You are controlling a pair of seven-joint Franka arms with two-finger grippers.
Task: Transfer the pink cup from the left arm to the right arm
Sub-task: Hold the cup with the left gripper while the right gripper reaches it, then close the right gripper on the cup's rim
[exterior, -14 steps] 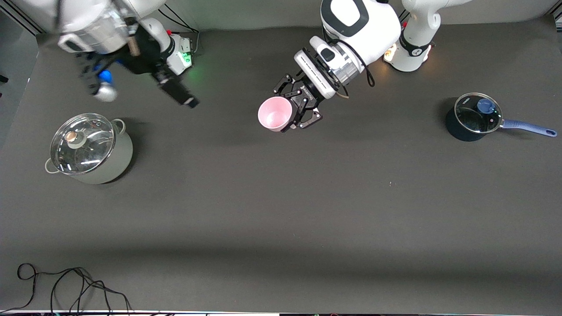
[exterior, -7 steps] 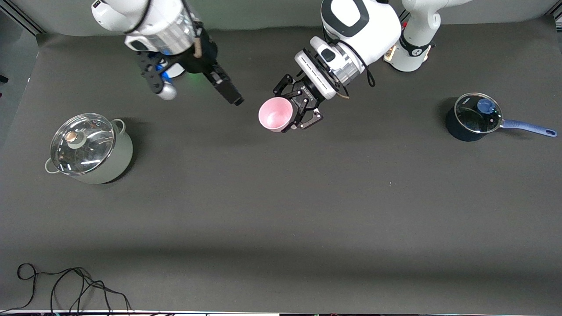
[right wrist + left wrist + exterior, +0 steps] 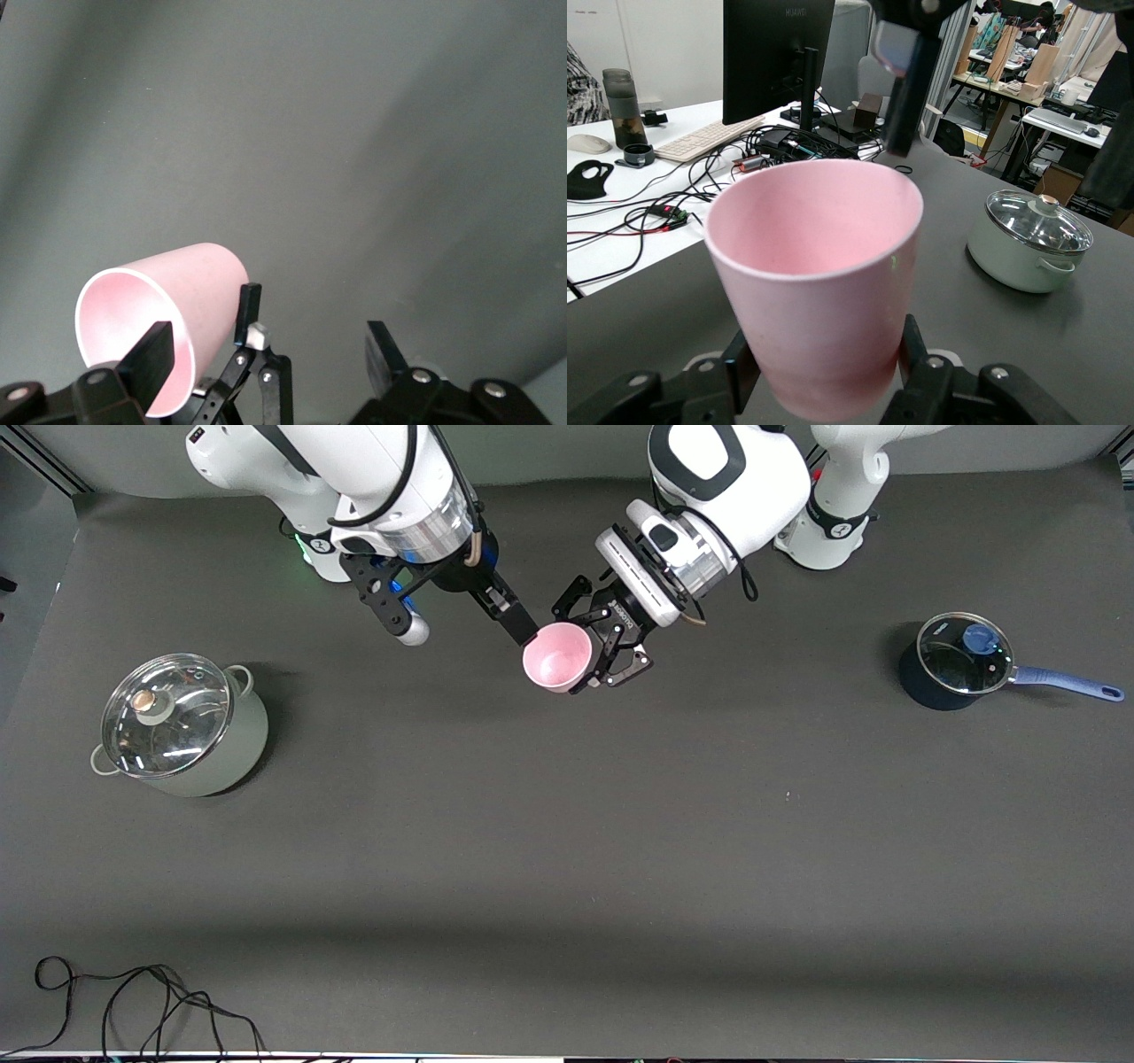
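Pink cup (image 3: 556,657) held in the air, my two grippers meeting at it.

My left gripper (image 3: 585,646) is clamped on the cup's lower wall, mouth tilted up, over the dark table (image 3: 567,850) between the two arm bases. My right gripper (image 3: 472,631) is spread wide (one black finger (image 3: 516,618) right at the rim), not gripping it.

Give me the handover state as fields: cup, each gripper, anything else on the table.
cup: pink cup, held in the air, mouth tilted toward the front camera
left gripper: jaws shut on the cup
right gripper: jaws open, one at the cup's rim, no grip yet
other: green pot toward the right arm's end; saucepan toward the left arm's end; both lidded
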